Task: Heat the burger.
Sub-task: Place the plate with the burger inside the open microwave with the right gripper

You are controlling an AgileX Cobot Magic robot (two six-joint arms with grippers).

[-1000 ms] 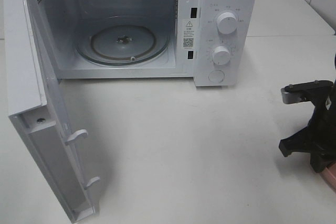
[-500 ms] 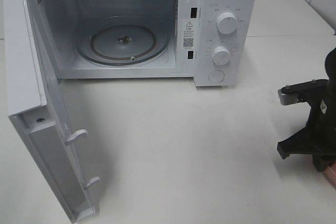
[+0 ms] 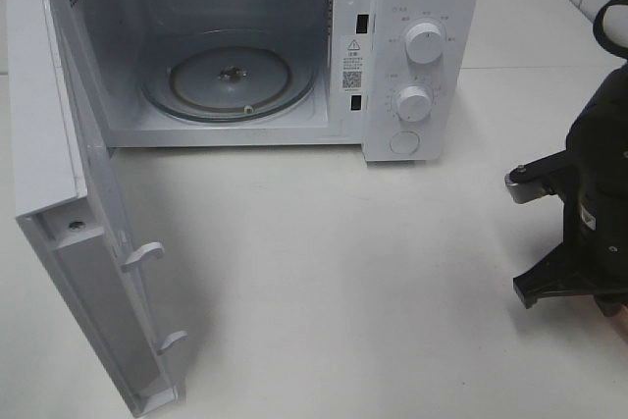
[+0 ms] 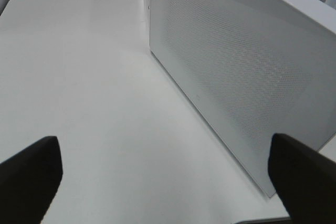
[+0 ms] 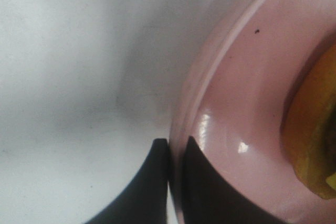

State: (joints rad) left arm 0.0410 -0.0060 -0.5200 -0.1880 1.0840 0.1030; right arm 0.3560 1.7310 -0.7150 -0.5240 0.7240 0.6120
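Only an edge of the burger [image 5: 315, 140] showed on the plate [image 5: 247, 93], its axis unreadable. The right fingers [image 5: 202, 182] pinched the plate rim; the left fingers [image 4: 29, 177] stood apart.

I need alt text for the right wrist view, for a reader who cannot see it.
The right gripper is shut on the rim of a pink plate, one finger on each side. A golden-brown edge of the burger sits on the plate; the table beneath is white.

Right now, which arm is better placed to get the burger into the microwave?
Right. The right gripper is shut on the rim of the pink plate, and the burger sits on that plate. The left gripper hangs open beside the microwave door, holding nothing.
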